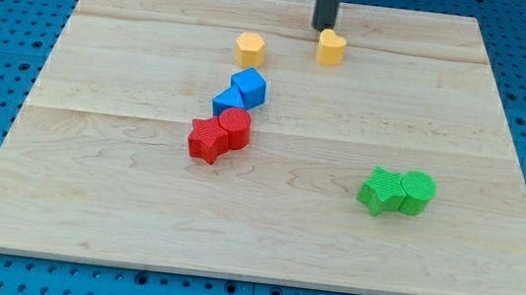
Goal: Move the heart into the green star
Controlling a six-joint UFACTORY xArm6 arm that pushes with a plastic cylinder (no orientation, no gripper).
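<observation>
The yellow heart point(330, 47) lies near the view's top, right of centre. My tip point(324, 27) stands just above it, at its upper left edge, touching or nearly so. The green star point(379, 192) lies at the lower right, touching a green cylinder point(417, 193) on its right side. The heart is far from the green star, up and to the left of it.
A yellow hexagon point(249, 48) sits left of the heart. Two blue blocks point(249, 87) point(228, 102) and a red cylinder point(234, 128) with a red star point(208, 140) form a diagonal chain in the middle. The wooden board point(88, 197) rests on a blue pegboard.
</observation>
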